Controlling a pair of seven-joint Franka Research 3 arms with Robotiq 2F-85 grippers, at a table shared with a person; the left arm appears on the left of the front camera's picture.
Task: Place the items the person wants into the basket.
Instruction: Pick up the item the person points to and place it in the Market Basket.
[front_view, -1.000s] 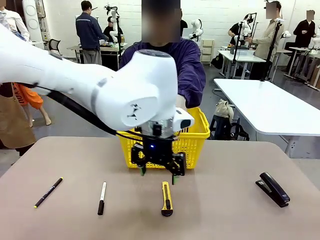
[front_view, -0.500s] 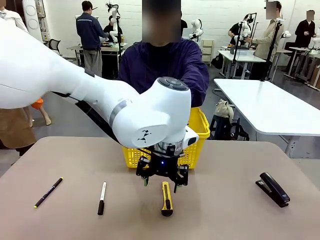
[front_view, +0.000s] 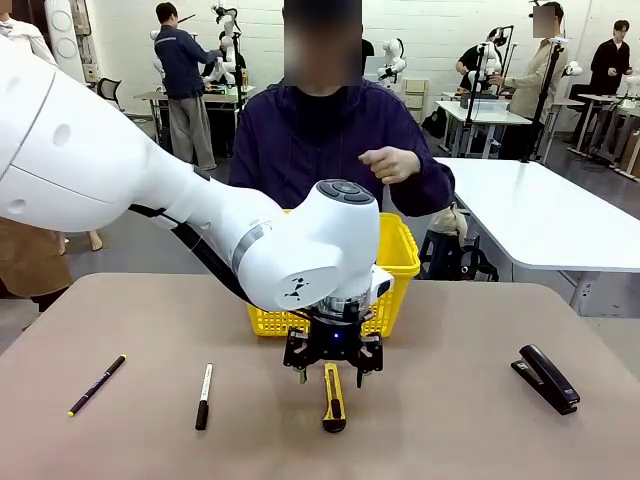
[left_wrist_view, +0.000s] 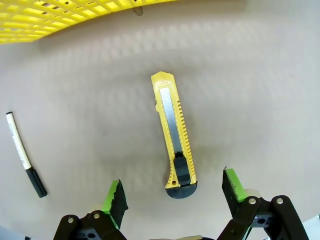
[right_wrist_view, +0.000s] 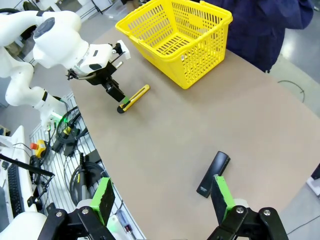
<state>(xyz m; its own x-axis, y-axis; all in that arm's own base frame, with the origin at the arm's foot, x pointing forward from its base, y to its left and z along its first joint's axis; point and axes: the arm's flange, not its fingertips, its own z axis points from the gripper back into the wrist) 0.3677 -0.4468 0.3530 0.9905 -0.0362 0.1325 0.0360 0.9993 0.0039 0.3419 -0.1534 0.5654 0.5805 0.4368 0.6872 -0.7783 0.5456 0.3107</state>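
So, I see left gripper low, jaws spread astride utility knife; right gripper's jaws spread too.

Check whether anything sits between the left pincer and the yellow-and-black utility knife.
Nothing visible. The open left pincer hangs over the black end of the slim yellow-and-black utility knife, with its fingers either side and bare tan tabletop around it.

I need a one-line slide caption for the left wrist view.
Open left hand straddling the yellow utility knife on the table, basket beyond.
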